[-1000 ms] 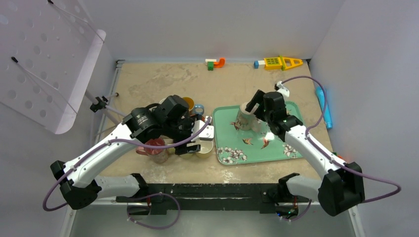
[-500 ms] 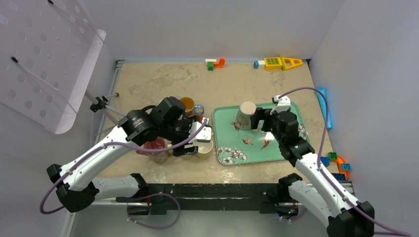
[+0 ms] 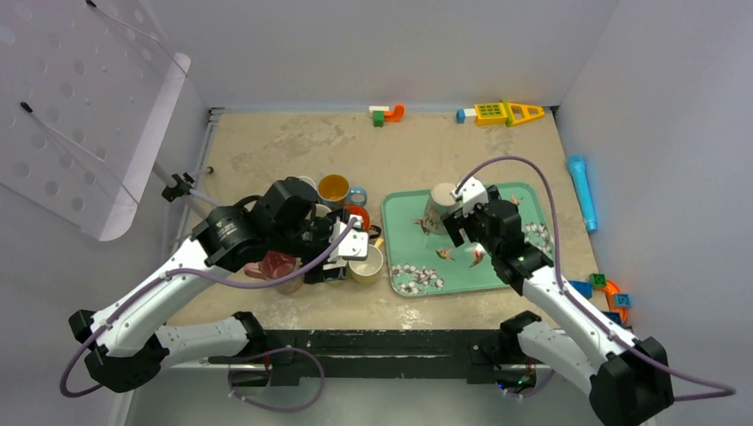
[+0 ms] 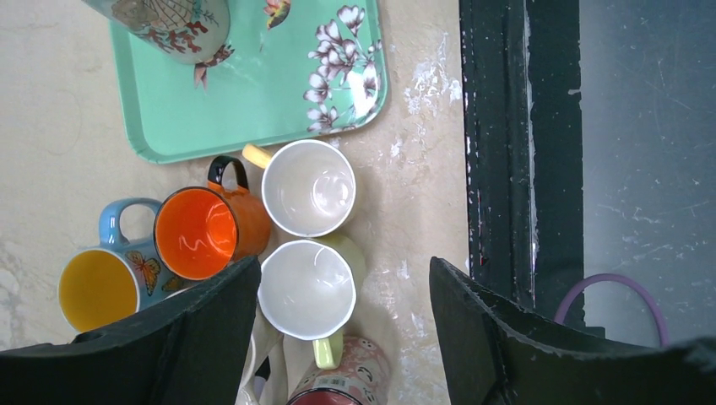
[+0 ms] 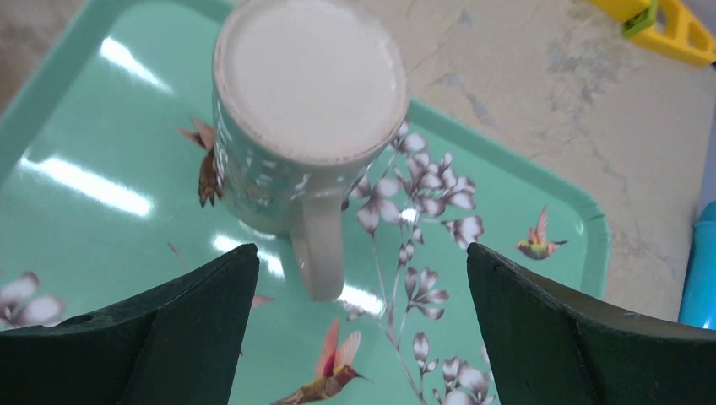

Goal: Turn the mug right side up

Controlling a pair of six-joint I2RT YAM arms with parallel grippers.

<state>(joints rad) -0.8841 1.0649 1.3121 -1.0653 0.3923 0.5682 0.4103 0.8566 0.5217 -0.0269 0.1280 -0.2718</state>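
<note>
Standing rim-down with its flat base up, the pale ceramic mug with a flower-and-bird print (image 5: 308, 101) sits just ahead of the right gripper (image 5: 359, 257). It is left of the centre of the gap between the two dark fingers (image 5: 169, 337), and its handle points back toward the wrist camera. That gripper is released: the jaws are spread wider than the mug, and neither finger touches the mug or its handle. Under both lies the mint-green rectangular tray painted with blossoms and hummingbirds (image 5: 84, 143), with the mug near the tray's far-left corner as this wrist sees it. Past the tray's far rim a yellow plastic toy (image 5: 675, 25) lies on the mottled beige tabletop (image 5: 523, 76), and a bright blue cylinder (image 5: 701, 270) shows at the outer edge beyond the right-hand finger. The left gripper (image 4: 344, 263) is likewise released, jaws wide apart and gripping nothing, and it hangs above a tight cluster of upright mugs. Directly beneath the gap is a white mug with a pale green handle (image 4: 306, 289), and just ahead of it is a white mug with a yellow handle (image 4: 308, 187). Just beside that one is an orange mug with a black handle (image 4: 198, 234), and off the left-hand finger is a blue butterfly mug with a yellow inside (image 4: 97, 287). A pink patterned mug (image 4: 338, 392) sits nearest this wrist. Farther ahead of this tool lies a corner of the tray.
</note>
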